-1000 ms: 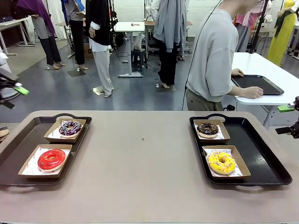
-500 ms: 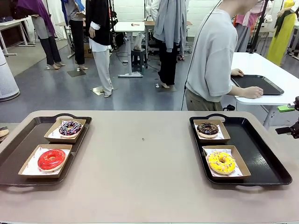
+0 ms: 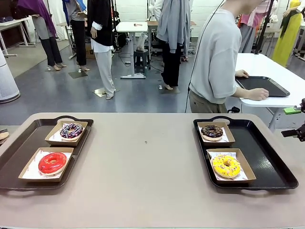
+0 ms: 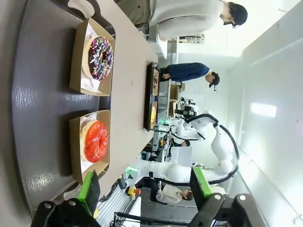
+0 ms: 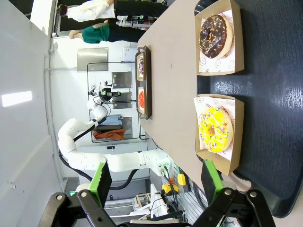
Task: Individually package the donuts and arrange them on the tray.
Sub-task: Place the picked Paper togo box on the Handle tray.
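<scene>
On the left black tray (image 3: 19, 152) a purple-white sprinkled donut (image 3: 71, 130) and a glossy red donut (image 3: 52, 162) each lie in an open brown paper box. The right black tray (image 3: 267, 157) carries a chocolate donut (image 3: 212, 131) and a yellow sprinkled donut (image 3: 226, 165), boxed the same way. My left gripper (image 4: 145, 189) hangs open off the tray's end, nearest the red donut (image 4: 94, 140), with the sprinkled donut (image 4: 99, 57) beyond. My right gripper (image 5: 156, 181) is open too, off the yellow donut (image 5: 215, 129) and chocolate donut (image 5: 215, 36); it shows at the table's right edge (image 3: 291, 121).
A person (image 3: 219, 57) stands beyond the far edge, turned toward a white side table with another black tray (image 3: 264, 86) under their hands. Bare tabletop (image 3: 143, 162) lies between the two trays.
My left gripper, seen at the picture's left edge a second ago, has drawn back out of the front view. The donuts, trays and right gripper have not moved.
</scene>
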